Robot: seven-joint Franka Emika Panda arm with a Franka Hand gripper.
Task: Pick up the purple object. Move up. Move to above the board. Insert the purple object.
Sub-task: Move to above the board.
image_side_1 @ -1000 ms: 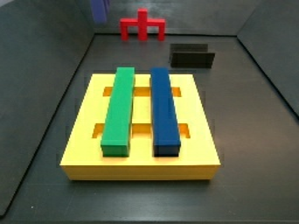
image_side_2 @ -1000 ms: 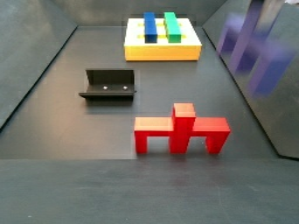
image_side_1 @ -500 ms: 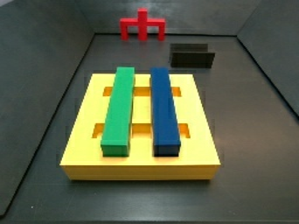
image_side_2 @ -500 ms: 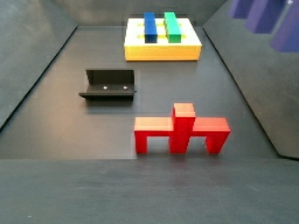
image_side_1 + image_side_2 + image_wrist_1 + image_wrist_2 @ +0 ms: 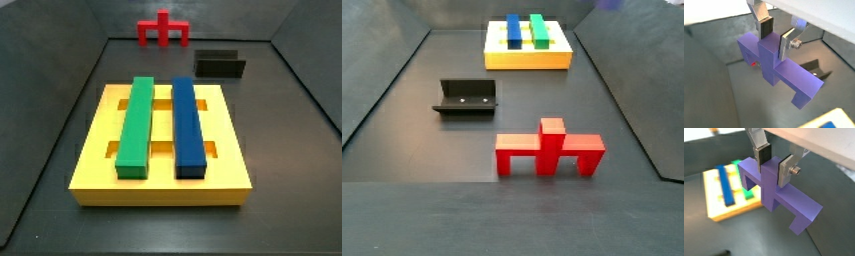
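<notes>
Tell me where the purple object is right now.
The purple object is off the floor, clamped by its central stem in the gripper in both wrist views, with the board on the floor below, off to one side.

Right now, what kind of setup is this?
Likely a walled benchtop rig for insertion trials: dark floor, a slotted yellow board, a fixture, and the tool holding the purple object aloft in both wrist views.
</notes>
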